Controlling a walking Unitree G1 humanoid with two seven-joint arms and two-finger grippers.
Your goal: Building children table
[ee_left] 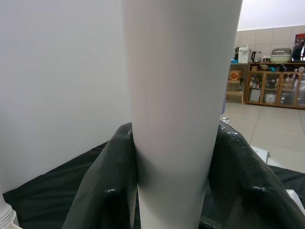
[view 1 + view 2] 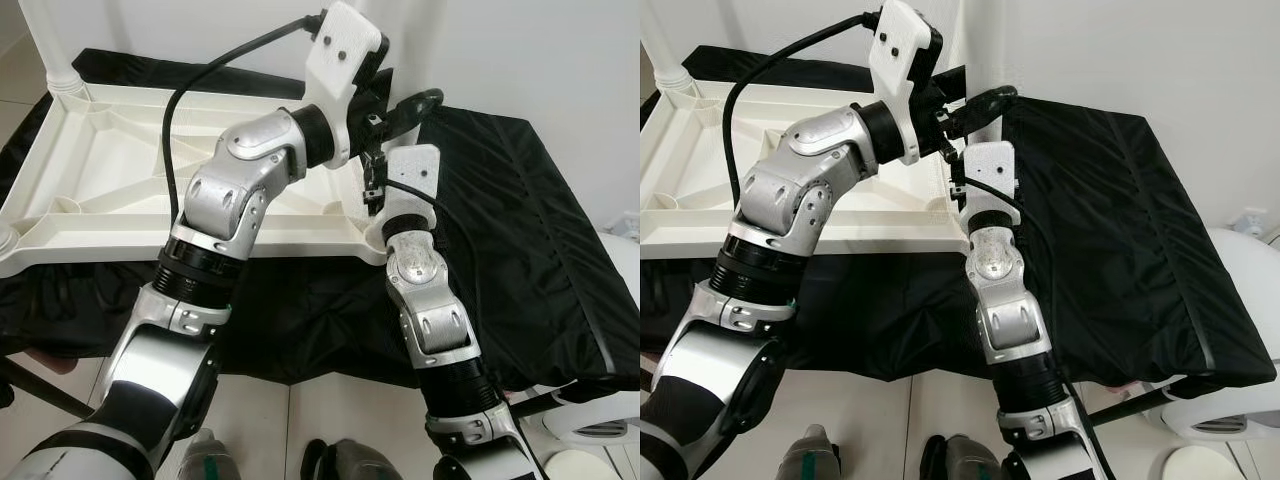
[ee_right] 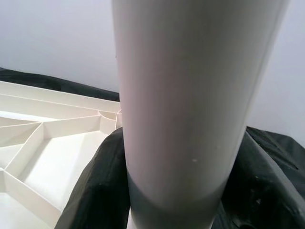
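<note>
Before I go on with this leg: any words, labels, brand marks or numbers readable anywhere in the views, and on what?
No readable text.
White table leg, clamped by the left gripper and right gripper: plain, no markings.
Upturned white tabletop: bare ribbed plastic, no label.
Black cloth: no print.
Distant shelves: items too small to read.

The right gripper (image 3: 171,191) clasps a white table leg (image 3: 190,95), one black finger (image 3: 102,186) on either side of it. Past the fingers lies the ribbed underside of the white tabletop (image 3: 52,148) on black cloth (image 3: 52,82).
</note>
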